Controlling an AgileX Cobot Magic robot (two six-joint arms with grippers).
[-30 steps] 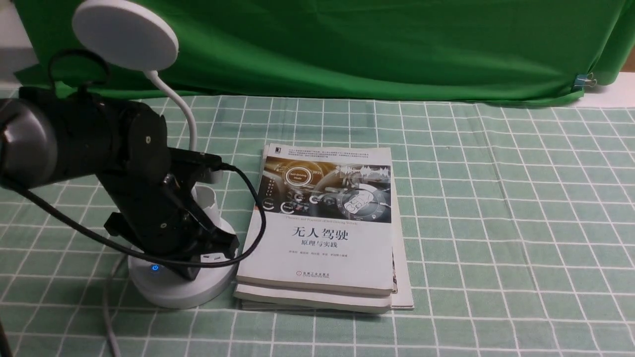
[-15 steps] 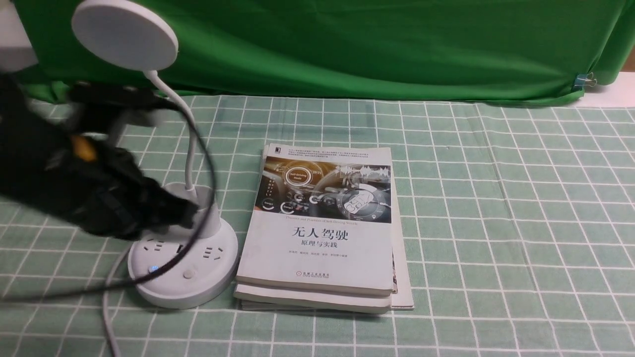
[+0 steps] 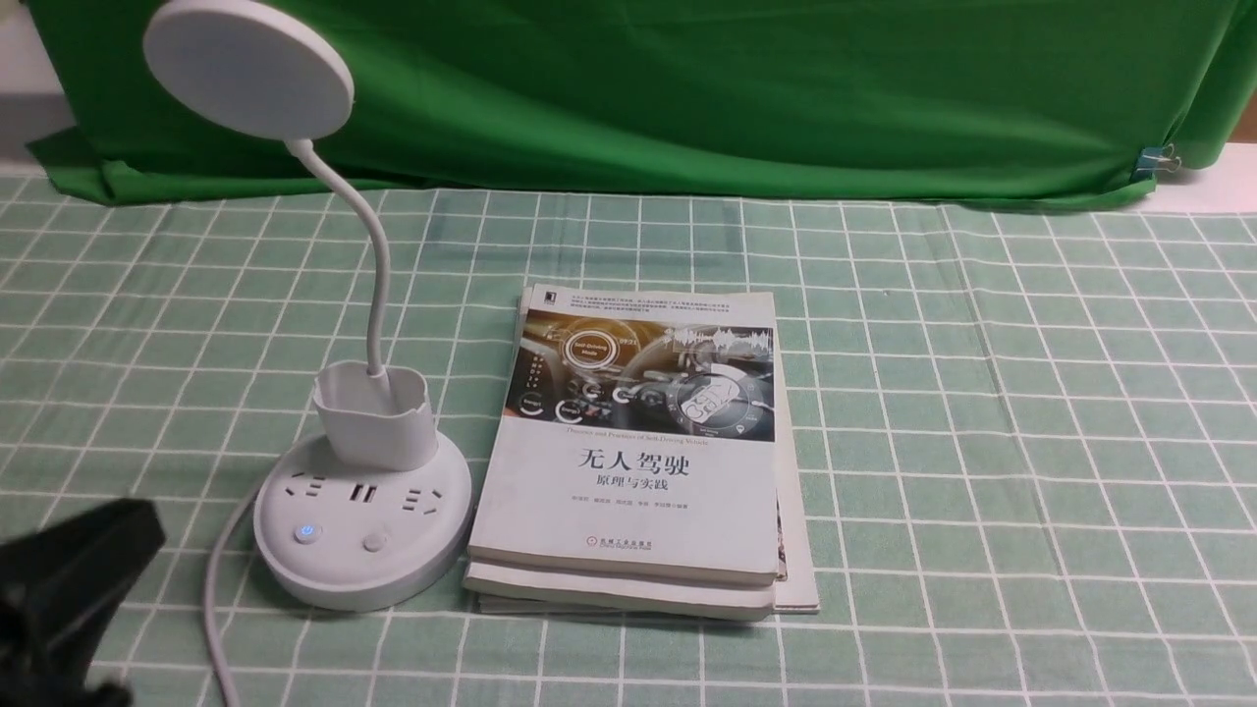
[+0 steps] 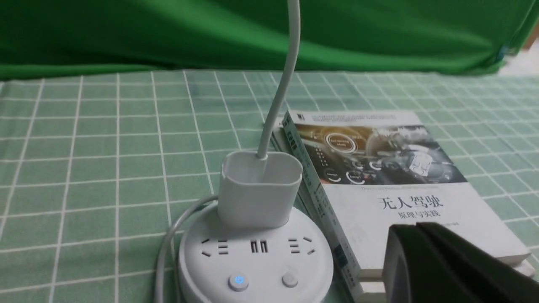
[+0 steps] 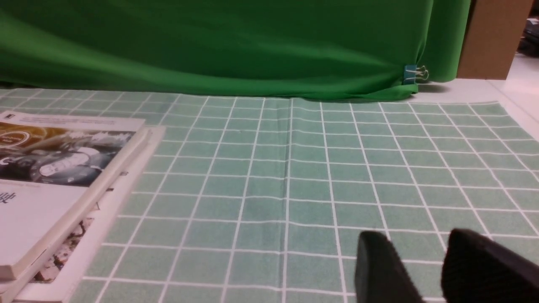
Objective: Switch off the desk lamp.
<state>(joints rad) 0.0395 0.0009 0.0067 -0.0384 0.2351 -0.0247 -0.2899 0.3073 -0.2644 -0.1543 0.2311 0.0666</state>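
Before green drapery [image 3: 687,98], the right pincer [image 5: 414,240] stands apart, the left's [image 4: 412,229] together.

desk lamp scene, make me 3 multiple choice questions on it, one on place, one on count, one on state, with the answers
1. Where is the book stack?
A) on the lamp's base
B) to the right of the lamp
C) to the left of the lamp

2. How many round buttons are on the lamp's base?
A) two
B) four
C) five

3. How is the left button?
A) unlit
B) glowing red
C) glowing blue

Key:
1 B: the book stack lies just right of the desk lamp in the front view.
2 A: the left button and right button sit below the sockets.
3 C: a blue power symbol shows on it.
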